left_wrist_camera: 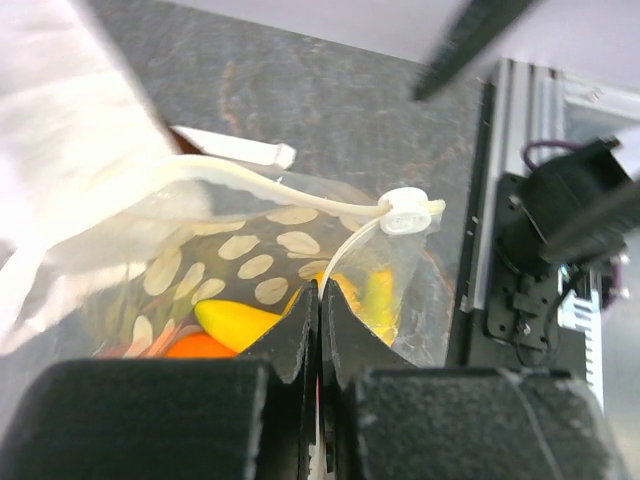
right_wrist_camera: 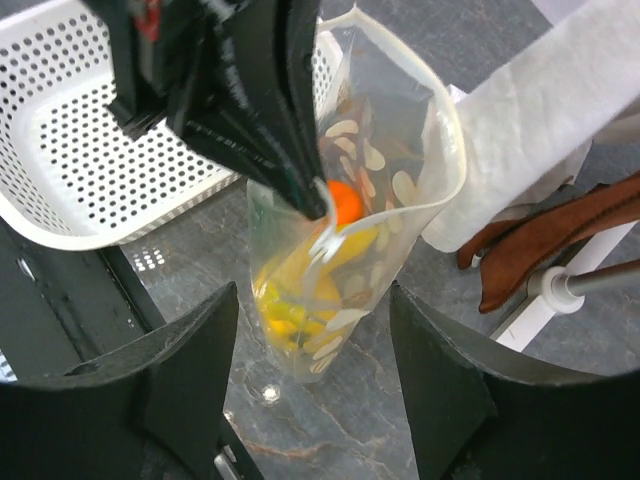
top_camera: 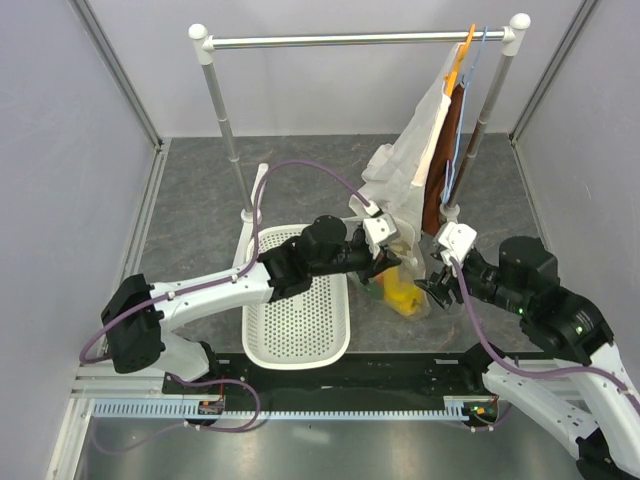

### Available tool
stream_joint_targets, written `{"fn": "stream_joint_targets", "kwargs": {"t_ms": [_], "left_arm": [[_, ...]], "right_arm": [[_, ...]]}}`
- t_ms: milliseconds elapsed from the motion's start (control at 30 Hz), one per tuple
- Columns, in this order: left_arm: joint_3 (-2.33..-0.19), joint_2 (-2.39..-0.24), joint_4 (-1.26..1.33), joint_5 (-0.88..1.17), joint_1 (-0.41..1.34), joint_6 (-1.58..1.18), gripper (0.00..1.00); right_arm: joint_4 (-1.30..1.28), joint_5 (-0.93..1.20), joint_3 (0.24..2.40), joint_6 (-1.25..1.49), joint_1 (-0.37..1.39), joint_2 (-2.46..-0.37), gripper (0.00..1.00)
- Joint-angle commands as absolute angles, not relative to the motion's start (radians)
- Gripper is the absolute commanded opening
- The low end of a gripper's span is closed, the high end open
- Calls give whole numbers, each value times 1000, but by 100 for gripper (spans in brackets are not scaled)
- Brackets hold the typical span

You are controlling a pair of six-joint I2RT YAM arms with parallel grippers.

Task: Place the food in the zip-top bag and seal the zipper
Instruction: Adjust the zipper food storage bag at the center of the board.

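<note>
Currently the left gripper (top_camera: 384,262) is clamped on the upper edge of the clear floppy plastic bag printed with white round dots (top_camera: 406,296), jaws pressed together on the film just under the narrow press-seal strip (left_wrist_camera: 250,178). The bag hangs from it above the grey stone-pattern table (top_camera: 200,200), just beside the white perforated plastic basket (top_camera: 252,300), with its mouth gaping open. Inside lie a round orange (right_wrist_camera: 345,203) and yellow pieces (right_wrist_camera: 288,296); pepper and banana cannot be told apart. The right gripper (right_wrist_camera: 312,300) hangs near the bag's far side, jaws spread wide, holding nothing.
</note>
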State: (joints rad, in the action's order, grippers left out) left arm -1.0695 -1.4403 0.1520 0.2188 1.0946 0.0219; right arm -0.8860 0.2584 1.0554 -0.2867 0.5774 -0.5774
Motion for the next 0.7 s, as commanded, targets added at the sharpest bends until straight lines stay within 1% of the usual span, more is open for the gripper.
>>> {"fn": "stream_joint_targets", "kwargs": {"t_ms": [0,33,67,133,167,233,267,300,433,600,667], "left_arm": [[-1112,-1440,207,201,1045,-117,2],[-1109,-1440,212,209,1045,-117,2],[-1109,-1440,216,209,1045,-120,2],[-1114,-1445,224,207,1042,-126,2],[-1117,-1448,229,209,1040,-129,2],[-1120,-1454,245,210,1035,-141,2],[-1124,-1457,245,212,1034,-144,2],[-1127,-1457,247,212,1032,-146,2],[-1126,-1456,247,225,1025,-163,2],[-1120,-1454,255,267,1025,-158,2],[-1109,-1451,276,300,1025,-153,2]], "right_arm": [[-962,314,1120,-364,574,-673,68],[-963,337,1094,-380,575,-670,68],[-954,341,1076,-391,574,-660,65],[-889,286,1052,-362,574,-641,64],[-864,282,1040,-382,574,-641,60],[-775,214,994,-379,575,-624,57],[-740,187,976,-356,575,-617,51],[-700,175,962,-354,574,-608,49],[-643,196,911,-345,574,-589,49],[-580,207,861,-353,574,-552,52],[-546,198,850,-360,574,-548,51]]}}
